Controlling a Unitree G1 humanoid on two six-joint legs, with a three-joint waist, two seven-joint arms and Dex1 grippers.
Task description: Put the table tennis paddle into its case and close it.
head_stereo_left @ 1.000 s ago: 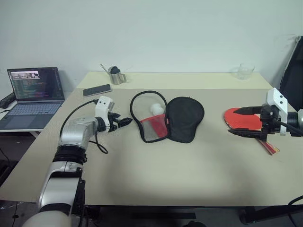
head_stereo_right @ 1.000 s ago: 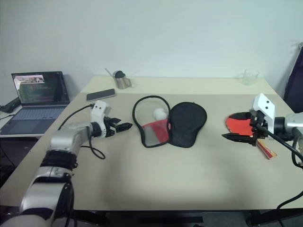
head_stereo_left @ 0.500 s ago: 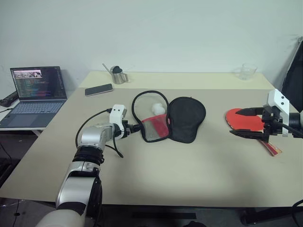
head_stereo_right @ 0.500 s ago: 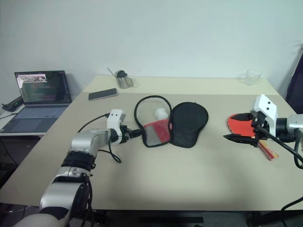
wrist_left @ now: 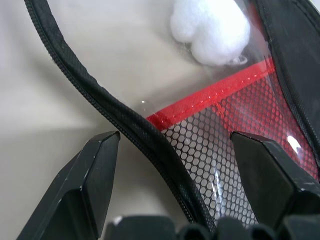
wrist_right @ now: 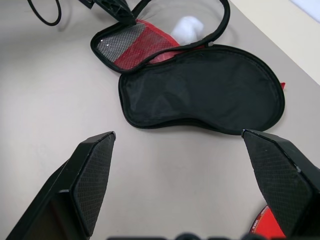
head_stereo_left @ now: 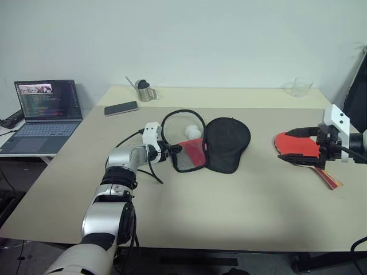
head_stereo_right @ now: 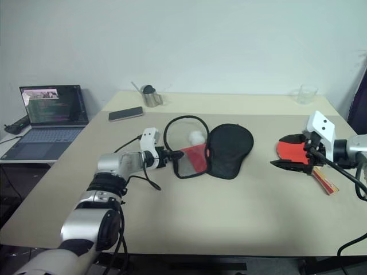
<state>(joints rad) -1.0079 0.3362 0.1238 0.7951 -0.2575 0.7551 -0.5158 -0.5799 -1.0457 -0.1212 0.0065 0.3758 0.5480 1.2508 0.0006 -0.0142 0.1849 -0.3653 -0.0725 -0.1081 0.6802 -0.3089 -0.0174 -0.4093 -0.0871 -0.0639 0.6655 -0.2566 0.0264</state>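
Note:
The case [head_stereo_left: 226, 144] lies unzipped in the middle of the table, its black flap folded out to the right. The red and mesh half [head_stereo_left: 186, 154] lies to the left with a white ball [head_stereo_left: 192, 132] inside. My left gripper [head_stereo_left: 172, 150] is open at the case's left rim. In the left wrist view the black zip edge [wrist_left: 150, 145] runs between its fingers [wrist_left: 95, 175]. The table tennis paddle [head_stereo_left: 292, 144] lies red face up at the right, its handle [head_stereo_left: 328, 177] pointing toward the near edge. My right gripper [head_stereo_left: 297, 146] hangs open just above the paddle, holding nothing.
An open laptop [head_stereo_left: 43, 114] sits on a side table at the left. A phone [head_stereo_left: 121, 108] and a metal cup [head_stereo_left: 141, 90] rest at the back left of the table [head_stereo_left: 229, 212], and a clear glass [head_stereo_left: 300, 87] at the back right.
My left gripper has travelled right across the table to the case's left rim and now straddles the zip edge. The right gripper and the paddle have stayed in place.

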